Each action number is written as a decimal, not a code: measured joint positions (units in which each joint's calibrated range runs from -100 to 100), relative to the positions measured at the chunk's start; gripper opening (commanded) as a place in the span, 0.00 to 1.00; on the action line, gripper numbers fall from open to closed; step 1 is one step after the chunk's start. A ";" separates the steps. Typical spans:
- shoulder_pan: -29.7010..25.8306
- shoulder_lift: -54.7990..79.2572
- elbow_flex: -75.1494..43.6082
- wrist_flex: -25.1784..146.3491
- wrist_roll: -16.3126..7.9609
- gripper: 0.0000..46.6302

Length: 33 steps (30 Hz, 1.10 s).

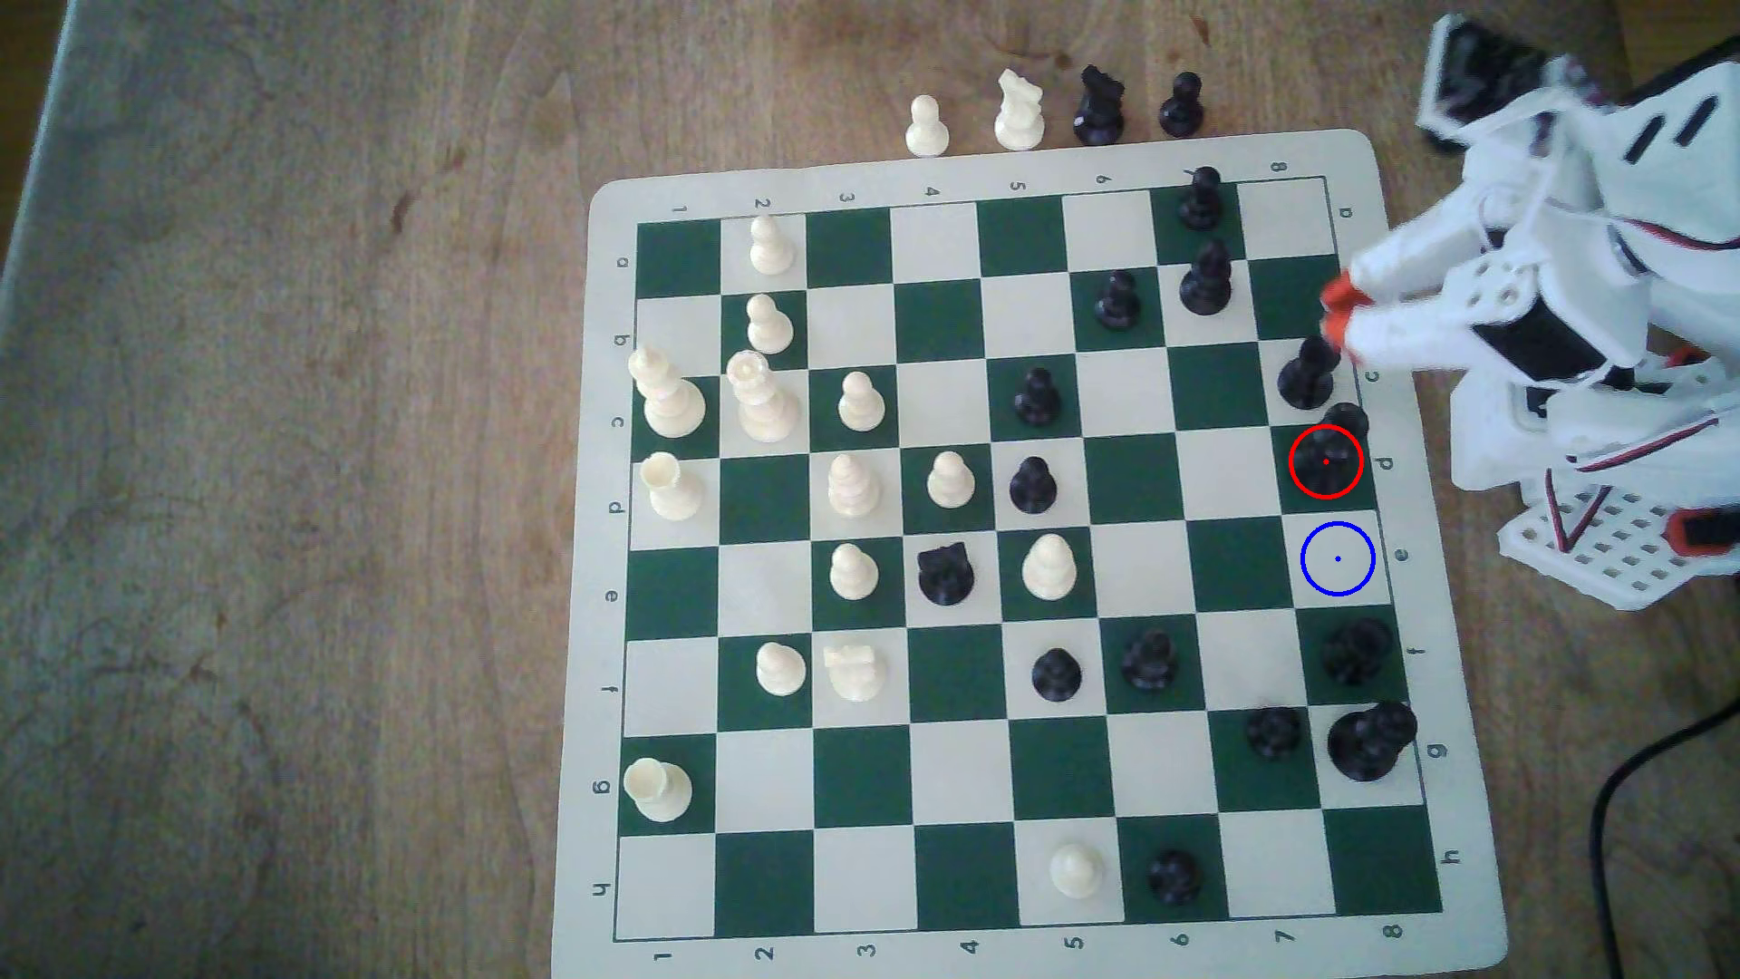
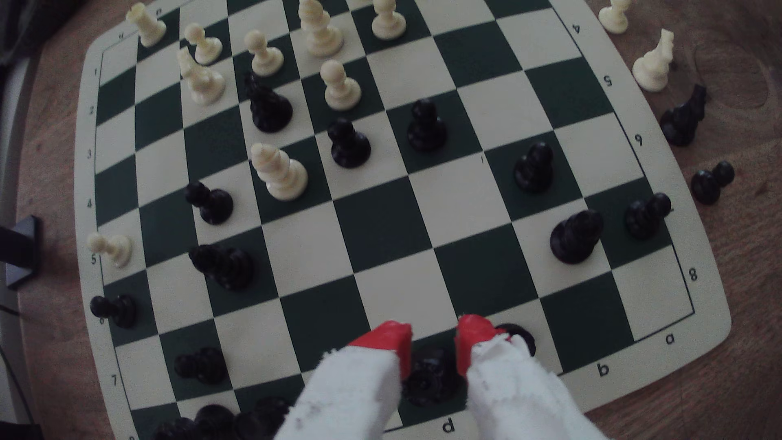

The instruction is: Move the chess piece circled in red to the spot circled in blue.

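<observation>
Wrist view: I see my fingers (image 2: 433,338) barely apart, gripping nothing, straddling above the chess piece (image 2: 429,376).
Chess piece: standing on its red-ringed green square (image 1: 1326,461).
Spot (image 1: 1337,558): the adjoining cream square, bare.

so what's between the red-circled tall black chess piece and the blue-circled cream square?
Nothing. In the exterior view the tall black chess piece sits on the green square directly adjoining the blue-circled cream square; no piece stands between.
</observation>
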State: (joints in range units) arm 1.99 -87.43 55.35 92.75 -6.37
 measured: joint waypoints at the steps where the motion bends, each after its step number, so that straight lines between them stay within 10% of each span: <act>1: -0.15 1.34 0.00 0.88 0.00 0.23; 21: -0.88 20.28 0.00 -0.64 -2.49 0.31; 33: -0.88 21.87 1.99 -0.32 1.61 0.33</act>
State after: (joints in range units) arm 1.11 -65.56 57.34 92.43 -4.76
